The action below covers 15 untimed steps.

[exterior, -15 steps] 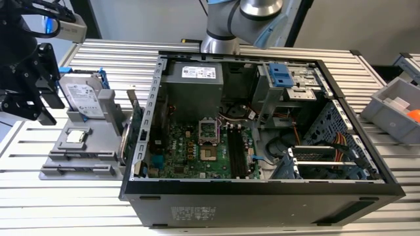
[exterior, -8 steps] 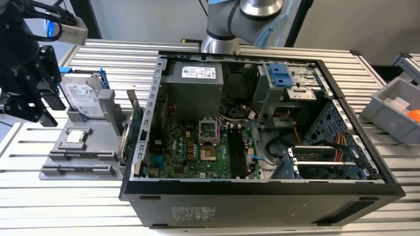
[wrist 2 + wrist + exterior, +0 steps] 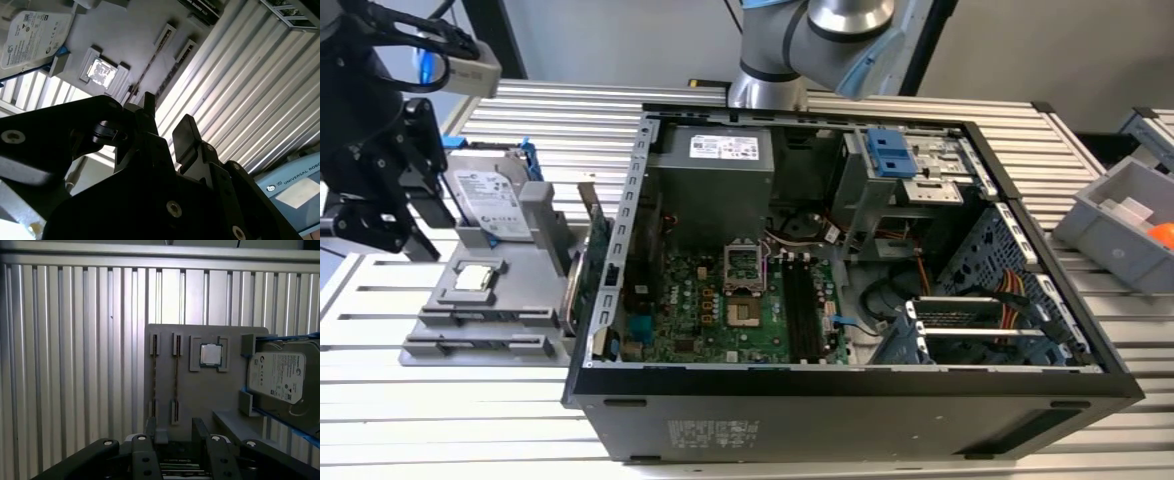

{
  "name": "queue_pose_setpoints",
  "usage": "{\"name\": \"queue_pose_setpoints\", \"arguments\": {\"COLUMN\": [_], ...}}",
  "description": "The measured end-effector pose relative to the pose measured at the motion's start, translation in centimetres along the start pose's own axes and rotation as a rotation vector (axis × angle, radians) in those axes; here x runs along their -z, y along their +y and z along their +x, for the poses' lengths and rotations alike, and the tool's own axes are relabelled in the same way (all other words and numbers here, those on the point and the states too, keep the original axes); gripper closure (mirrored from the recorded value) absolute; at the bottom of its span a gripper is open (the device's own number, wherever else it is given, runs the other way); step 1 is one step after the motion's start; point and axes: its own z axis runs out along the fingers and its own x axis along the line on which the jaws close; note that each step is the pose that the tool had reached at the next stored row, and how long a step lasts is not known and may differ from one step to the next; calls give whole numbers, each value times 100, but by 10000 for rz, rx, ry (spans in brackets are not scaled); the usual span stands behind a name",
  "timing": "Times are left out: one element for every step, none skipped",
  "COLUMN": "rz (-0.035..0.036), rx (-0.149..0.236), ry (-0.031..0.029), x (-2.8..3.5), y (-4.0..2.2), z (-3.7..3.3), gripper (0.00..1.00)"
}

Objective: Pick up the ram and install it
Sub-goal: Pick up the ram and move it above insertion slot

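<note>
The task is barely begun: nothing is lifted and nothing is seated. The ram [image 3: 176, 374] stands on edge in its slot on the grey fixture [image 3: 210, 400]. A second stick [image 3: 154, 372] stands in the slot just beside it, so there are two sticks in all, both untouched. The gripper [image 3: 175, 432] hovers over that fixture with its two fingers [image 3: 150, 427] spread apart and nothing between them. I judge the gap to be lined up with one stick.

In the exterior view the fixture lies at nine o'clock from the one open computer case [image 3: 854, 400]. The long memory slots [image 3: 798, 305] on the board near the case's middle look unfilled, though I cannot be sure. The fixture also carries one processor chip [image 3: 210, 354] and one hard drive [image 3: 277, 375]. One green card [image 3: 596, 265] stands between fixture and case. The whole of the pick and the install remains
</note>
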Motion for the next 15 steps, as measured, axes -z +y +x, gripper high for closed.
{"name": "queue_pose_setpoints", "arguments": {"rz": [0,1,4,11,18,25,30,29,32,33,33,33,33,32,32], "rx": [1,4,6,9,13,17,20,22,22,23,23,24,26,29,34], "ry": [0,1,0,0,0,0,0,3,1,0,0,0,0,1,1], "x": [-6,-12,-18,-23,-29,-34,-37,-38,-42,-47,-50,-52,-54,-56,-59], "y": [0,0,0,0,0,0,0,0,0,0,0,1,1,1,1], "z": [0,0,1,1,1,1,2,2,2,2,2,3,5,6,6], "gripper": [0,0,0,0,0,0,0,0,0,0,0,0,0,0,0]}}
